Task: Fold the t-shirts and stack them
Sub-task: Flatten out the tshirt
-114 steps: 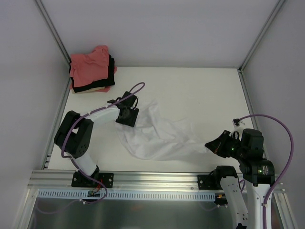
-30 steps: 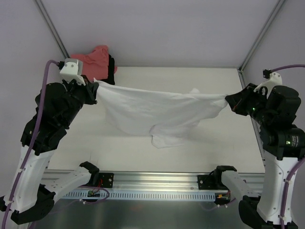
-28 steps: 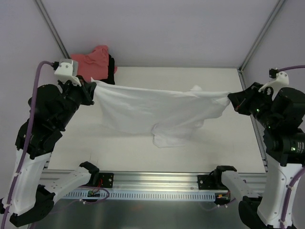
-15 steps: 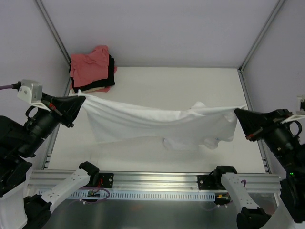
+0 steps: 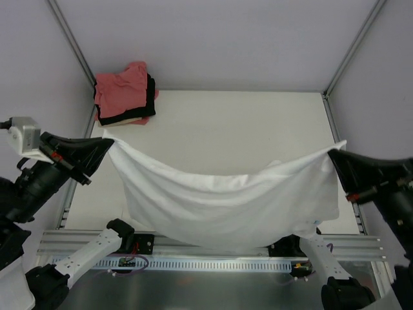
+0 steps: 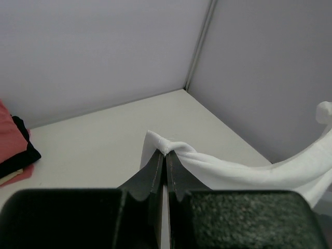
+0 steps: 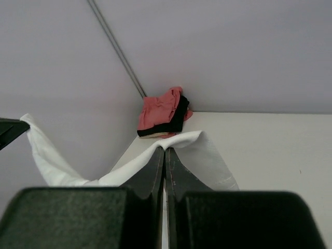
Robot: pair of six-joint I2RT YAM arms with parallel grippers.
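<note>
Cloth hangs in the air between the two arms. It is the white t-shirt [image 5: 226,206], and it sags in the middle like a hammock. The left gripper [image 5: 108,144] is pinched tight on one end of it, and the right gripper [image 5: 333,156] is pinched tight on the other. Each wrist view shows the two fingers [image 6: 155,168] pressed together with a little bunch of white cloth caught at the tips. The arms are high and far apart, one at each side of the table [image 5: 258,123]. I think they hold the shirt this way so it opens out wide and the wrinkles fall away. A shirt that is spread out is much easier to lay flat and fold. In the top view its low edge covers part of the metal rail [image 5: 64,240] at the near side. It is not lying flat yet.

In the far left corner sits a small pile of folded shirts [image 5: 126,97]. A salmon-pink one is on top, a black one is under it, and a pale one peeks out at the bottom. They are tucked in the corner, well apart from the white shirt, out of the way of the folding. The white shirt probably goes on that pile once it is folded.
</note>
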